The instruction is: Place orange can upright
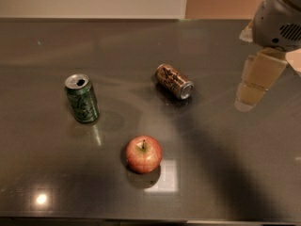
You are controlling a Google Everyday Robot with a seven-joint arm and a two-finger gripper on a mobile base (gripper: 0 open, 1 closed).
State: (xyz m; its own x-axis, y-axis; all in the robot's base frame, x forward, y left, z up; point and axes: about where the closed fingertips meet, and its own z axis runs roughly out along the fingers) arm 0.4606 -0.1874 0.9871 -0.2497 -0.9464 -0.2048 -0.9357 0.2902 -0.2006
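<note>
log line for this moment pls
orange can: on its side, centre | gripper: far right, apart from can | green can: upright, left | apple: front | task: not done

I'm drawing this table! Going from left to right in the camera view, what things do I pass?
green can → apple → orange can, lying on its side → gripper, at the far right edge.

The small coppery orange-brown drink can (174, 81) lies on its side, one silver end facing lower right. The pale gripper (257, 81) hovers well apart, to its right.
</note>
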